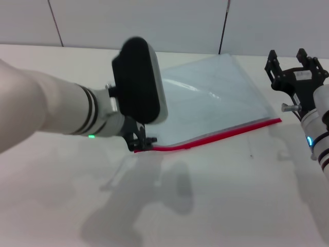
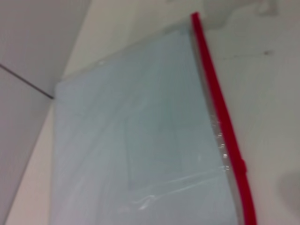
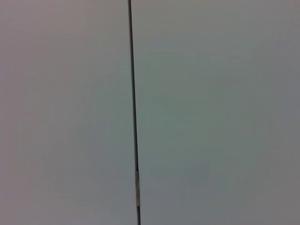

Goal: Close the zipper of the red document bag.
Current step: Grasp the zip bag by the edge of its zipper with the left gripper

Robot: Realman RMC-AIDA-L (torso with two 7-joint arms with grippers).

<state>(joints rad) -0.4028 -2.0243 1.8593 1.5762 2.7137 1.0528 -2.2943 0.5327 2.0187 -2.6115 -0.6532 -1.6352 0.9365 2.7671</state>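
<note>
The left gripper (image 1: 141, 142) sits low and left of centre in the head view, right at the near-left end of the zipper (image 1: 216, 136). Its fingers are visible below the wrist housing, part open and not pinching the strip. The red strip runs from there up to the right, bowing slightly downward near the gripper. It borders the red document bag (image 1: 211, 92), which lies flat on the white table (image 1: 231, 206) in the upper middle of the frame. The right gripper (image 1: 295, 64) hangs at the upper right edge, fingers spread wide and empty, just beside the bag's far corner but not touching it.

With nothing pinning the far end, a pull along the strip would probably drag or buckle the whole bag instead of sealing it. A loose grip could also slip off the thin edge.

In the left wrist view a small bump (image 2: 240, 166) on the strip may be the slider, but that is unclear. The right wrist view shows only a blank wall and one seam.
</note>
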